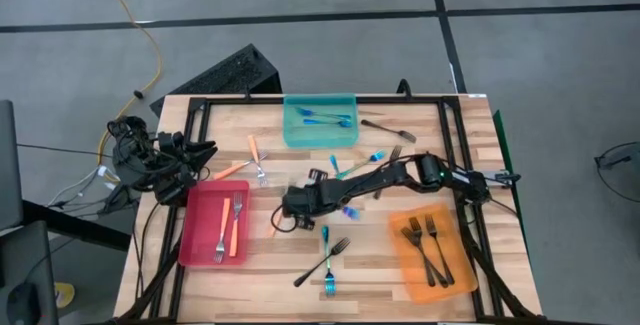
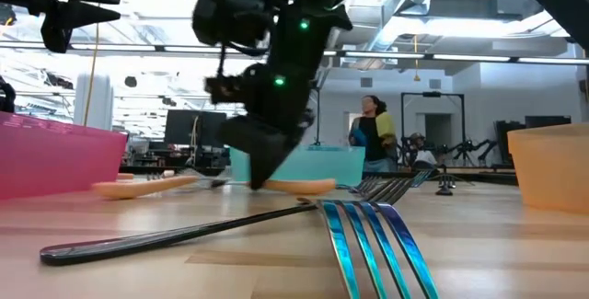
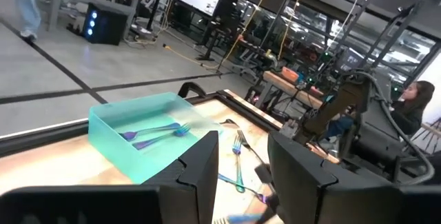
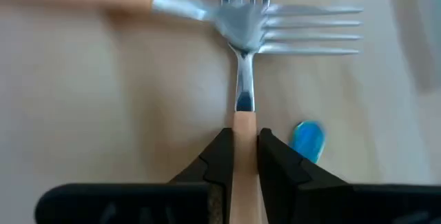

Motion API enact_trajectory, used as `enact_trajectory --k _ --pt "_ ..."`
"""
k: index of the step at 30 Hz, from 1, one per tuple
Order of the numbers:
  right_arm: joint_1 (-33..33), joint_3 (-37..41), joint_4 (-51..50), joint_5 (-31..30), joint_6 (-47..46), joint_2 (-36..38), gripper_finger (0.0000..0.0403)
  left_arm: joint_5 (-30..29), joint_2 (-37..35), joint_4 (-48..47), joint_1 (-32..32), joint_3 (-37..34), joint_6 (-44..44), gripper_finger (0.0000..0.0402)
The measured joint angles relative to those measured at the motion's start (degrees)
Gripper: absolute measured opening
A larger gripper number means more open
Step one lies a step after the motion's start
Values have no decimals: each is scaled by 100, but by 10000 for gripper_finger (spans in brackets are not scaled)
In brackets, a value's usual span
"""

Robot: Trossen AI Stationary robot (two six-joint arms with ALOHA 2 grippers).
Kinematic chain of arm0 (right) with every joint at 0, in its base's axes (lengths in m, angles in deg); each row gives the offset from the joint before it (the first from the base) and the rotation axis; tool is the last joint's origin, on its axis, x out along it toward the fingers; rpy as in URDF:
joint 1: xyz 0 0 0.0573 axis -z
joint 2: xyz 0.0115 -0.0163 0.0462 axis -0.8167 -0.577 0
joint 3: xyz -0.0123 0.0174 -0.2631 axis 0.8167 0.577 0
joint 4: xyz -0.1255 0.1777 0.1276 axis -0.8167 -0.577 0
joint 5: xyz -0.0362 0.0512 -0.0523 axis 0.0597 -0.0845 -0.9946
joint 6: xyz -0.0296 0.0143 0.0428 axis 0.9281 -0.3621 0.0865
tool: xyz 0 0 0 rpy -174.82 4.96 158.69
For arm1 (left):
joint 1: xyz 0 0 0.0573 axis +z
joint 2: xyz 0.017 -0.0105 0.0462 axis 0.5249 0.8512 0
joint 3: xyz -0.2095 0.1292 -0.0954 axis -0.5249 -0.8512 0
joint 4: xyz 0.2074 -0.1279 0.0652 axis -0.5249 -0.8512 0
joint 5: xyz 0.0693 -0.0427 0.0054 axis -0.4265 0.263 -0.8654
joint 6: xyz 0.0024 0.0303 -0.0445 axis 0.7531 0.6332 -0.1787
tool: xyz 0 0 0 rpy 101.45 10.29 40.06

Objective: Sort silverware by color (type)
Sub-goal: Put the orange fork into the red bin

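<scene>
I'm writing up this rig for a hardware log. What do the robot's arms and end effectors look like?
Both arms are dark, nearly black, with jointed links. The right arm carries small green lights and ends in the right end effector, with two tapered black fingers. The left end effector has broad, flat black fingers; loose cables bunch around the left arm.

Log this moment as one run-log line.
right gripper: shut on orange-handled fork, mid-table | left gripper: open, waiting at table's left edge | red tray: two orange-handled forks
</scene>
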Motion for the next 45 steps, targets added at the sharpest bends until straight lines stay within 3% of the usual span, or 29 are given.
enact_trajectory --k 4,12,22,29,36,45 --pt "123 7 -570 -154 69 82 73 -205 0 0 1 0 -4 112" --pt "-41 10 -1814 -1472 -201 80 73 -434 1 26 1 0 -179 112" --pt "-234 -9 -1480 -2222 -644 96 73 -382 2 26 0 0 -209 112" --pt "-169 -286 -856 -2703 48 108 73 -384 2 22 0 0 -191 112" --pt "-110 -550 551 -2623 1101 110 73 -393 2 11 2 0 -176 112" --pt "-162 -569 2991 -1114 2427 113 73 -401 2 0 2 0 -175 112"
